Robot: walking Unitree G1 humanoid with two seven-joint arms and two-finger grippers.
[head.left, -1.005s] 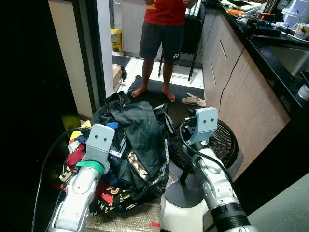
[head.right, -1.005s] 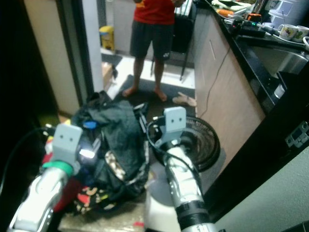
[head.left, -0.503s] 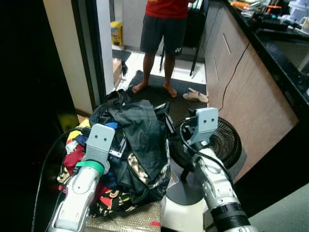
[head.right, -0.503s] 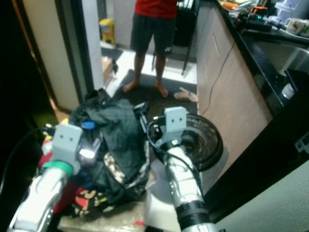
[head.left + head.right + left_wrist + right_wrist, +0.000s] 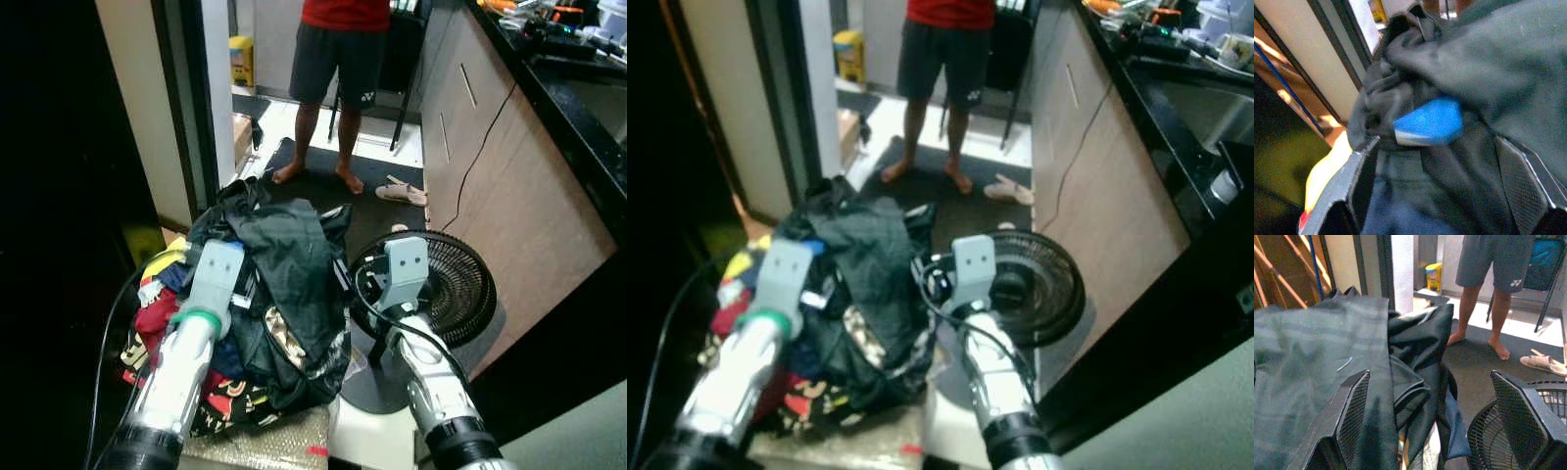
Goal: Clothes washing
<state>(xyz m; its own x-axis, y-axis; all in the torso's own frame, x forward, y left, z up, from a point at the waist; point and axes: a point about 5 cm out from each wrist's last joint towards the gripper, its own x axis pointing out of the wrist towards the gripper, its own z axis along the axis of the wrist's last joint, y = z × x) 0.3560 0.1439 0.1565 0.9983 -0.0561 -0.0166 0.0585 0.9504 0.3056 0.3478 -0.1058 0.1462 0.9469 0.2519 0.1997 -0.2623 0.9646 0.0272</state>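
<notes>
In the left eye view we see one big pile of clothes (image 5: 245,304) on bubble wrap, just beside the round black fan (image 5: 446,289). On top of the pile lies one dark green garment (image 5: 289,259). Under it we can pick out red, yellow and patterned bits, too many and too tangled to count. The clothes look soft and floppy. We think they will sag and slide when lifted, and one piece may drag others with it. The whole pile looks heavy, so one piece at a time seems best. A thick fold of the dark green garment, on the side away from the fan, looks like a good place to take hold. One person (image 5: 338,59) stands beyond the pile, not far from the fan. Two sandals (image 5: 402,193) lie near the fan.

The right eye view shows the same scene: two silver arms, one pile, one fan.

In the left wrist view our left gripper (image 5: 1449,191) sits right over the pile, its fingers (image 5: 1528,181) spread apart around dark cloth and one small blue thing (image 5: 1430,122). They hold nothing yet.

In the right wrist view our right gripper (image 5: 1440,416) hangs between the pile and the fan, its fingers (image 5: 1354,406) wide apart and empty. One finger sits against the dark green cloth.
</notes>
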